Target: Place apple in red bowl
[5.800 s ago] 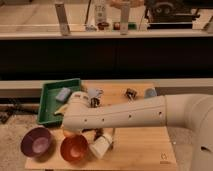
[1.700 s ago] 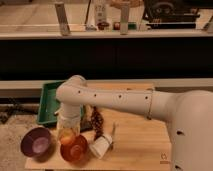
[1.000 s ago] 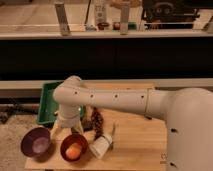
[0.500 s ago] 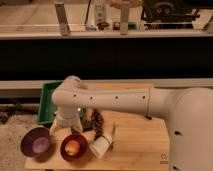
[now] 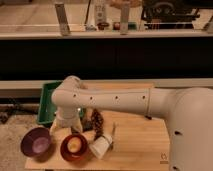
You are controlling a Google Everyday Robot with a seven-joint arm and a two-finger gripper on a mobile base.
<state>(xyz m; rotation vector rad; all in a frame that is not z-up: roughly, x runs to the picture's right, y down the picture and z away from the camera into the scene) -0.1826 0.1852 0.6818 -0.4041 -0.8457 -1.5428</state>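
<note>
Though wide-jawed (empty) over one red bowl (image 5: 63, 150), one gripper (image 5: 67, 128); one apple (image 5: 75, 144) inside.

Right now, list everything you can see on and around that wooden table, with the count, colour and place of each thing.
apple: one, yellowish, inside the red bowl
red bowl: one, red-orange, front of the table, right of the purple bowl
purple bowl: one, purple with a pale inside, front left
white cup: one, white, on its side right of the red bowl
green tray: one, green, back left, partly behind the arm
dark item: one, brownish, just behind the cup; cannot tell what it is
table: one, light wood
arm: one, white, reaching in from the right
tool: one, white, open, empty, just above the red bowl
</note>
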